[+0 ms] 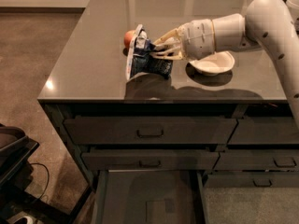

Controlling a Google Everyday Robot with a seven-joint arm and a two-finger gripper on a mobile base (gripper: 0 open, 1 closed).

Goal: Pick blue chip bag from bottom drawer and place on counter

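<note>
The blue chip bag (pixel 141 56) stands on edge near the middle of the counter (pixel 88 64), its lower end touching or almost touching the glossy top. My gripper (pixel 162 47) reaches in from the right and is opening at the bag's right side, one finger above it and one below. Below the cabinet front, the bottom drawer (pixel 135 190) is pulled out, and its flat grey floor shows nothing on it.
A white bowl (pixel 214 62) sits on the counter just right of the gripper, under my wrist. An orange round fruit (pixel 128 38) lies right behind the bag. Two closed drawer fronts (pixel 149 130) are above the open one. A dark object (pixel 14 148) stands on the floor at left.
</note>
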